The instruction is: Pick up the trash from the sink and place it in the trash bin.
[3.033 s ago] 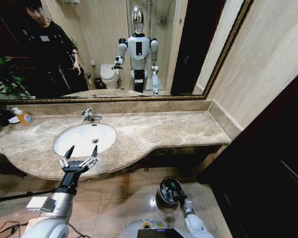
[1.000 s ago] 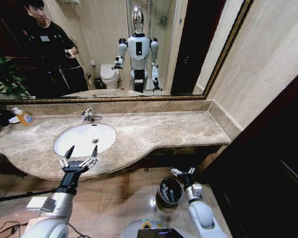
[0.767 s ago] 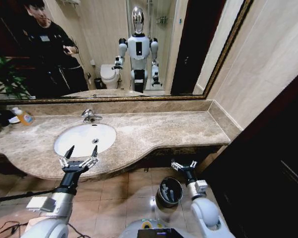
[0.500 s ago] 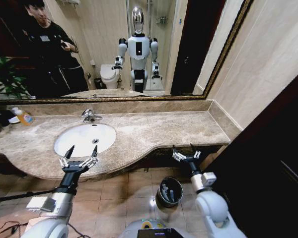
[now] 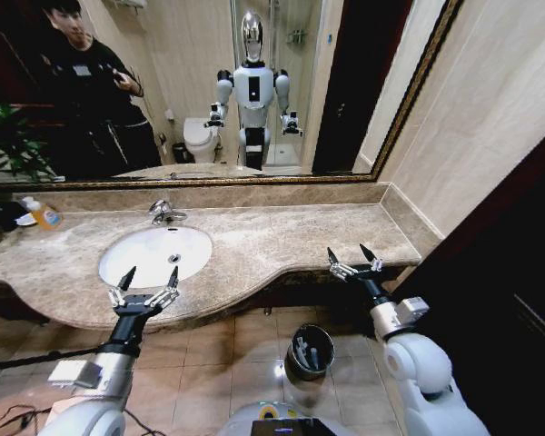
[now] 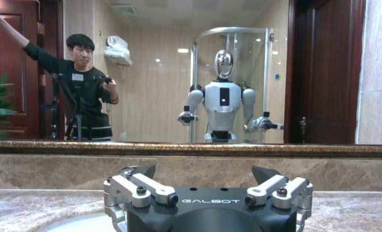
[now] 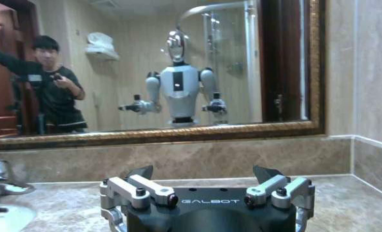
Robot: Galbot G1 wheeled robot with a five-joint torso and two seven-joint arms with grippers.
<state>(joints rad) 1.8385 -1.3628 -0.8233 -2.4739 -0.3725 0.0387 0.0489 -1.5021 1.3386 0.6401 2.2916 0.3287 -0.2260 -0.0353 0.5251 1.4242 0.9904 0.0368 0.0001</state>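
Trash bin (image 5: 311, 351) with trash inside sits below the spread right gripper.

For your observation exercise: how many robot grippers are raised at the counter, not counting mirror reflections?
2. The left gripper is open at the sink's front rim; the right gripper is open at the counter's front edge, above the bin.

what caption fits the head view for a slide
Both grippers, left and right, open at the counter edge; sink bare.

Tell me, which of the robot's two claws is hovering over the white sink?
The left gripper, open at the front edge of the sink. The right gripper, also open, hangs farther right at the countertop edge.
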